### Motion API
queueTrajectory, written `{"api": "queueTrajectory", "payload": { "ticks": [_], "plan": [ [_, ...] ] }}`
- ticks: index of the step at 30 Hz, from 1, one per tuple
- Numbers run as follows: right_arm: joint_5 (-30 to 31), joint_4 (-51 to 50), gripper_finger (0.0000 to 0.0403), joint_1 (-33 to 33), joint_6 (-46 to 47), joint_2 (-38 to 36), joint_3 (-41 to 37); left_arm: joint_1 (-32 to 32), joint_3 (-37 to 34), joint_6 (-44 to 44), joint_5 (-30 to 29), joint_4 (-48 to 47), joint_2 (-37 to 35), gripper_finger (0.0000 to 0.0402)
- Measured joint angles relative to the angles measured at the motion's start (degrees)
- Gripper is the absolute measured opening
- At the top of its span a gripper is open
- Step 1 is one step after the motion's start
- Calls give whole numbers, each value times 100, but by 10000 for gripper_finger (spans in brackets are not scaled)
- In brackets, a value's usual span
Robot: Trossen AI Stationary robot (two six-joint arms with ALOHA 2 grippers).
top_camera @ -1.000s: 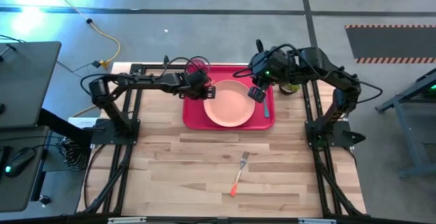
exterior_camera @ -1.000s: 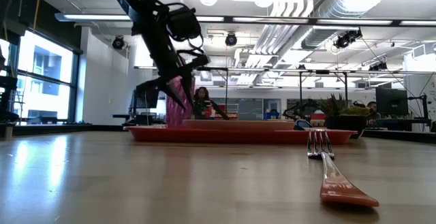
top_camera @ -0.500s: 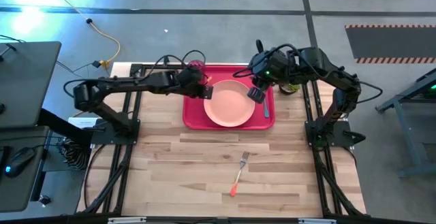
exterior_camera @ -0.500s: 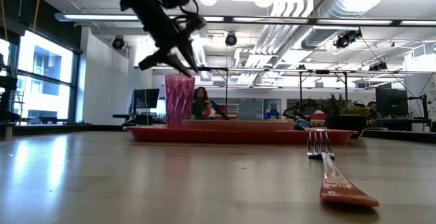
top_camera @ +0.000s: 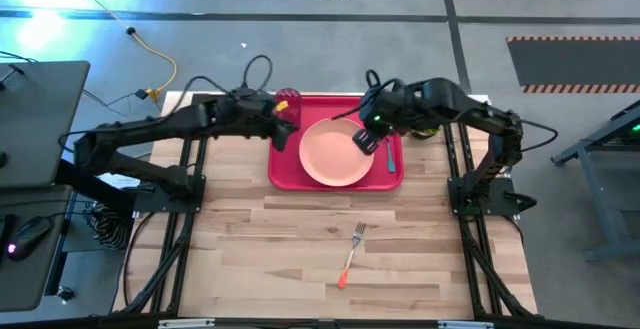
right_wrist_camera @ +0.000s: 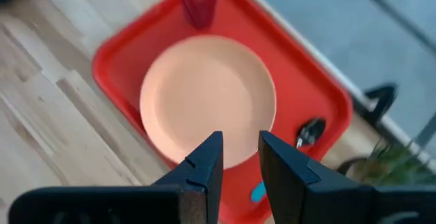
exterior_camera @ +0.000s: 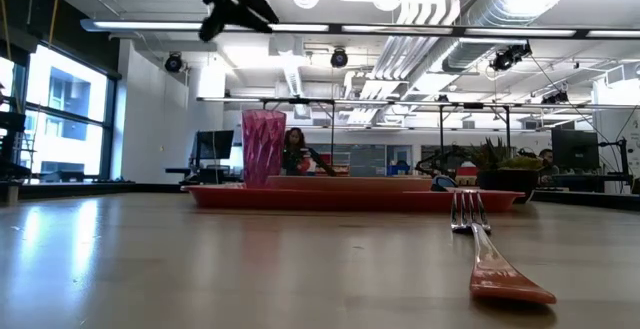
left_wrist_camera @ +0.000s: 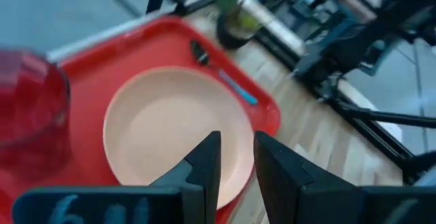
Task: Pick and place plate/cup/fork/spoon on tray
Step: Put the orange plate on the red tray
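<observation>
The red tray (top_camera: 282,169) lies at the table's far middle. The salmon-pink plate (top_camera: 330,157) rests flat on it. The dark-pink ribbed cup (top_camera: 289,102) stands upright on the tray's far left corner, also in the low view (exterior_camera: 263,147). The spoon (top_camera: 390,161) with the light-blue handle lies on the tray to the right of the plate. The fork (top_camera: 350,253) lies on the bare wood near the front. My left gripper (top_camera: 277,121) hovers just left of the cup, slightly open and empty. My right gripper (top_camera: 364,141) hovers over the plate's right edge, slightly open and empty.
A small potted plant (top_camera: 426,127) stands just off the tray's far right corner. Bare wood (top_camera: 250,249) lies between the tray and the table's near edge, with only the fork on it. People and desks show in the room behind.
My left gripper has risen clear of the cup. The cup stays upright on the tray. My right gripper has shifted a little toward the plate.
</observation>
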Motion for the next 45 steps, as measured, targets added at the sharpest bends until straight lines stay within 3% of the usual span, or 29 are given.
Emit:
{"api": "queueTrajectory", "payload": {
  "ticks": [15, 27, 45],
  "plan": [
    [-392, 314, 87, -7, 1993, 0, -2259, 17, 0, 1898, 0, -44, -1260, 76],
    [-1323, 1818, 87, -91, 2036, 0, -4053, 17, 0, 2405, -1, -655, -1305, 76],
    [-1697, 3388, 87, -696, 1618, 0, -5545, 17, 0, 2390, -634, -575, -1308, 76]
  ]
}}
